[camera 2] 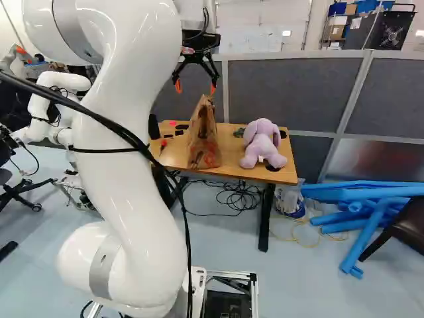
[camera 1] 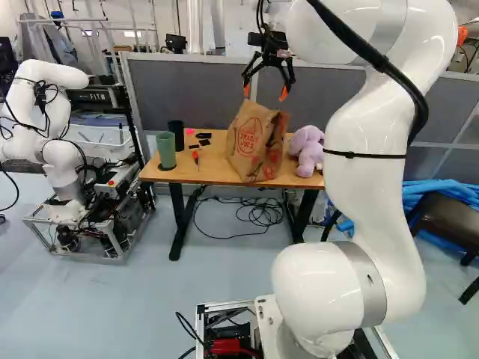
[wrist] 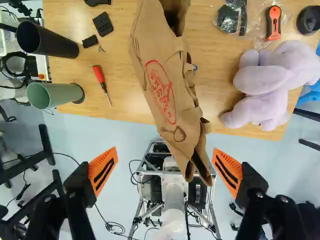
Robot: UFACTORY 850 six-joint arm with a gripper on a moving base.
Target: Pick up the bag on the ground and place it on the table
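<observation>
The pincer (camera 1: 265,92) is released, its two fingers wide apart above the paper bag (wrist: 165,90), probably so that they leave it free. The bag stands on the tabletop (camera 1: 212,162), which carries its weight, between the green cup (camera 1: 165,150) and the purple soft toy (camera 2: 261,143); therefore the placing seems to be achieved.

Left and right behind the arm (camera 1: 374,187), two views face the table (camera 1: 209,163) all three share; the wrist's, nearer, looks down.
</observation>
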